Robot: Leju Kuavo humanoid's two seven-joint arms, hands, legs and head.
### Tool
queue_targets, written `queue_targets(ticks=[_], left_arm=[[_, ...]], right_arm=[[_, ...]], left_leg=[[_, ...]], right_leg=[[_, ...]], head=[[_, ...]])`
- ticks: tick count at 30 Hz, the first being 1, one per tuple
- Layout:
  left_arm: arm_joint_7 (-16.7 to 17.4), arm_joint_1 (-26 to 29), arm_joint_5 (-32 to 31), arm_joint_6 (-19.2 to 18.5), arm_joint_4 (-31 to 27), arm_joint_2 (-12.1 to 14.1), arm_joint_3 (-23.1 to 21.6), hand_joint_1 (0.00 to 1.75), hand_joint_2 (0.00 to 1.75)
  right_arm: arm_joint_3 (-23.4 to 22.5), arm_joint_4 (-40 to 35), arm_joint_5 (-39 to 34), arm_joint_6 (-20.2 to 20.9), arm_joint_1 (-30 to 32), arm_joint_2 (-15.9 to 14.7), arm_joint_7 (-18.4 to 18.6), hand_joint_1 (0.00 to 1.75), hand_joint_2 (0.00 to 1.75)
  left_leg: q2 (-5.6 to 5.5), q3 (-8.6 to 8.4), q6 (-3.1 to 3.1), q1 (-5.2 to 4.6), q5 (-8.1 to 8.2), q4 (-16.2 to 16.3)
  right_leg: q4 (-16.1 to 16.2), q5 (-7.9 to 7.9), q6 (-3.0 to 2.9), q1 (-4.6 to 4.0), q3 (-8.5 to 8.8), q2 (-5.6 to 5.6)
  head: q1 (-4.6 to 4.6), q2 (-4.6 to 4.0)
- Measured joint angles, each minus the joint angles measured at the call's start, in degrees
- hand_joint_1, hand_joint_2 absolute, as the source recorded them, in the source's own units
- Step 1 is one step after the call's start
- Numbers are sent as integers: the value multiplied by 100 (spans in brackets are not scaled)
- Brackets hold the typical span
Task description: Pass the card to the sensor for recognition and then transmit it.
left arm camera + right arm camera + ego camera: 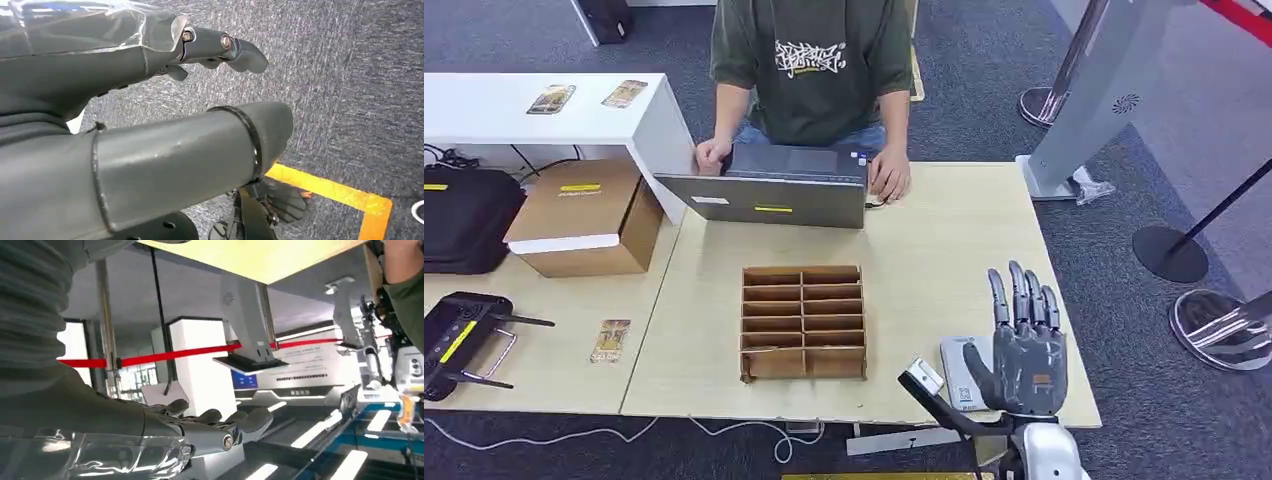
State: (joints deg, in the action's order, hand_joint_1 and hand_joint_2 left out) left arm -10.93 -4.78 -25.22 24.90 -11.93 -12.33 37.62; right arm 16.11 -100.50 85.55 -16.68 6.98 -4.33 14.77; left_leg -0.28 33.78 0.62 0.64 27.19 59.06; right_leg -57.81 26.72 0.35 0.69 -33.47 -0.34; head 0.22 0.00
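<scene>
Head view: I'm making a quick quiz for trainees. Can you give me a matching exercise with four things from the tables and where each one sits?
Things:
1. cardboard box
2. wooden divider tray
3. laptop
4. single card

Places:
A. middle of the light wooden table
B. under the person's hands, at the far edge
C. beside the black controller, on the near left table
D. next to the black bag, below the white counter

Pairs: 1-D, 2-A, 3-B, 4-C

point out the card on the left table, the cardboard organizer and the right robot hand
card [610,341], head view, middle of its printed face
cardboard organizer [803,322], head view, central divider
right robot hand [1027,352], head view, back of the palm
</scene>
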Motion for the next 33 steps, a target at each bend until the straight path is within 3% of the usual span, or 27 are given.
queue_targets(ticks=[12,25,33], left_arm=[[96,30,-48,-15,0,0,0,0,0],[258,38,-50,-142,0,42,9,0,0],[311,38,-90,-146,0,50,9,0,0]], right_arm=[[-50,-221,-7,88,565,286,134,0,175],[-125,-221,-11,110,883,617,142,0,175],[-101,-216,-4,328,917,770,75,0,175]], left_leg=[[1,0,-1,0,2,-1],[2,0,-1,0,2,-1],[3,0,-1,1,2,-1]], right_leg=[[0,5,4,0,-1,1],[0,6,4,0,0,1],[0,6,4,0,0,1]], head=[[0,0],[0,0],[0,0]])
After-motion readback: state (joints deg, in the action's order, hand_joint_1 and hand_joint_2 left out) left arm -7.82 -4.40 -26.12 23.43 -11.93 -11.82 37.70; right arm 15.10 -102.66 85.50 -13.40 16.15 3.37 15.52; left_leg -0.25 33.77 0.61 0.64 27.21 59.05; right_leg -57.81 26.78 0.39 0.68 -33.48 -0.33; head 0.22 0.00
